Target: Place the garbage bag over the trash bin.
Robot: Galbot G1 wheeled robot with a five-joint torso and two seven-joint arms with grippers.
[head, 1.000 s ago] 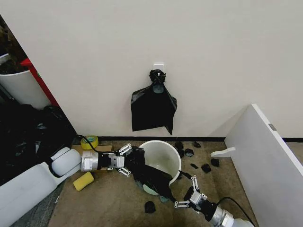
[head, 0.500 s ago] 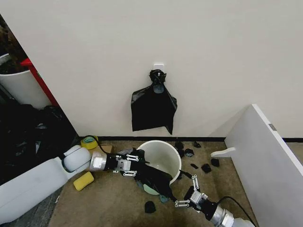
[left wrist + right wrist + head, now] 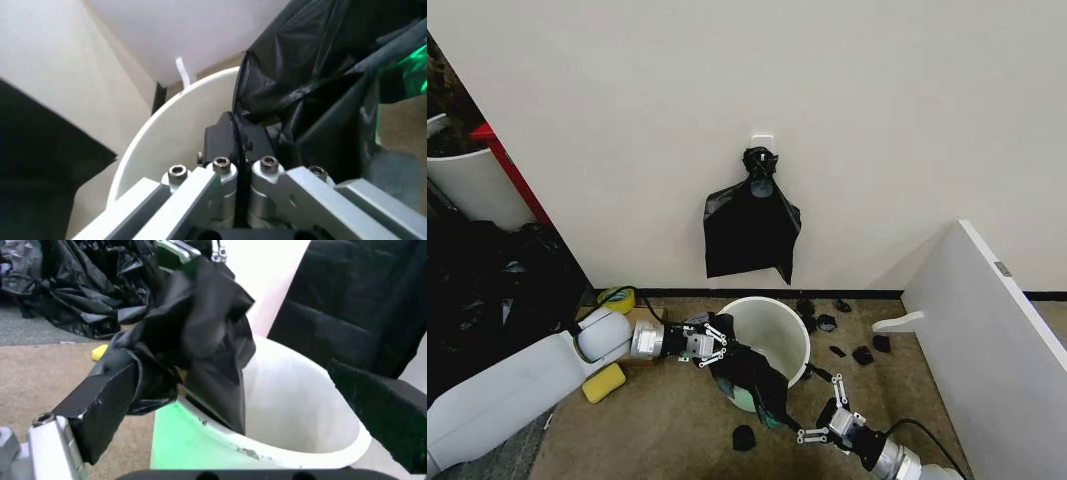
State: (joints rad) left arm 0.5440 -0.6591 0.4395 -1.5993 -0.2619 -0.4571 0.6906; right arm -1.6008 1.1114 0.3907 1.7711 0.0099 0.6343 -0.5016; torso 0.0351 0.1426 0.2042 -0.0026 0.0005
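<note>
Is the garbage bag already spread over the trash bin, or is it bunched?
Bunched. The garbage bag hangs crumpled over the near rim of the trash bin, pinched by the left gripper; most of the rim is bare.

Brown floor [image 3: 657, 430], white trash bin [image 3: 782, 325], yellow sponge [image 3: 603, 382], tape roll [image 3: 617, 297], black scraps [image 3: 862, 354]

Head view evenly lit, soft overhead room light, wall [image 3: 877, 110] bright, no glare; faint soft shadows on floor [image 3: 667, 430], far-left corner dark. Straight edges bow slightly at frame borders. Left wrist view: close linkage soft, garbage bag [image 3: 313, 95] sharper. Right wrist view: near foreground blurred, mild sheen on bag folds
</note>
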